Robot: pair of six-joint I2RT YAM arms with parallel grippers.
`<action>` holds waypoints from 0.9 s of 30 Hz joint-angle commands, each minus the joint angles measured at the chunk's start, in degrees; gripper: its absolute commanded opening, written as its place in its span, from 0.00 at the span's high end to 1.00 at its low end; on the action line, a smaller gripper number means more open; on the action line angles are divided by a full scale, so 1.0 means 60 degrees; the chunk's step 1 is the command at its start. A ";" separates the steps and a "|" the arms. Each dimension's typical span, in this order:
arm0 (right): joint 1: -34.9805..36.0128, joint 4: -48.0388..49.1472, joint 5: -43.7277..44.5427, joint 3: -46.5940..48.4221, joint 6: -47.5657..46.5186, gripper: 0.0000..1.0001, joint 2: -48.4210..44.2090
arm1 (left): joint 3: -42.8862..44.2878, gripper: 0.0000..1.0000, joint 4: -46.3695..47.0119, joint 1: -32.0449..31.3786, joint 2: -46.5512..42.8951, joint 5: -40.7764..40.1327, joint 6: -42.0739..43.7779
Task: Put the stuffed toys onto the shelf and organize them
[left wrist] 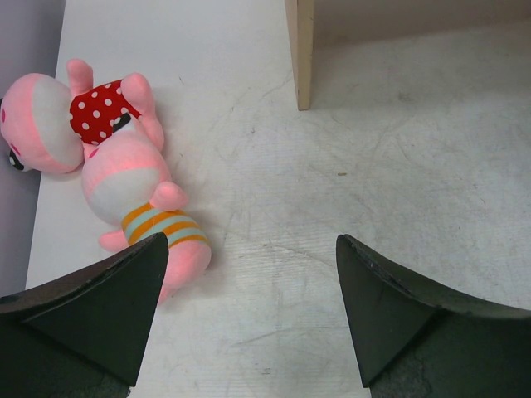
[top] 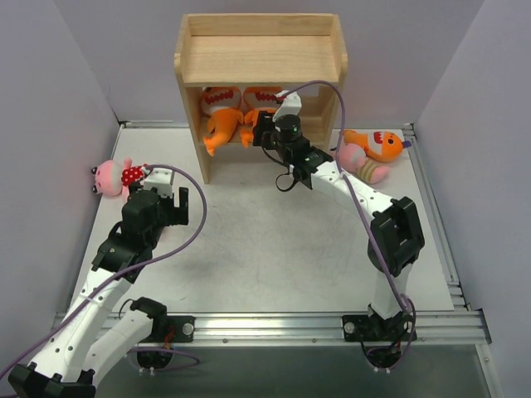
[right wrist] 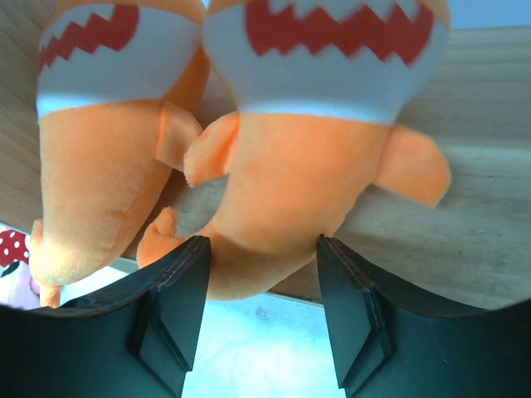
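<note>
**Two orange fish toys** lie side by side on a wooden tier of the shelf [top: 260,58], beneath its rimmed top board. Their white toothy mouths face the back and their tails the open front, so their long axes run back to front. The left fish [top: 221,118] angles its tail out past the front edge. The right fish [top: 260,101] has its tail end between the right jaws, which stand partly open on either side of it. Whether they touch the plush cannot be told. The right arm [top: 390,228] reaches across the desk [top: 265,249] to the shelf front.

Right of the shelf, a third orange fish [top: 377,143] lies on the desk with its long axis left to right and its mouth toward the right edge. A pink striped doll [top: 362,163] lies just in front of it, touching it, head toward the shelf.

At the desk's far left, a pink polka-dot doll [top: 116,176] lies with its head toward the wall. A second striped doll [left wrist: 149,211] rests against it, head by the spotted dress and feet pointing away from it. The left jaws hang wide open and empty above the desk, with this doll just beside one finger.
</note>
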 commanded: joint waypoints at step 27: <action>0.0557 0.0371 0.1011 -0.0735 0.0761 0.38 -0.1372 | -0.0027 0.09 0.0422 -0.0032 -0.0110 0.0069 0.0040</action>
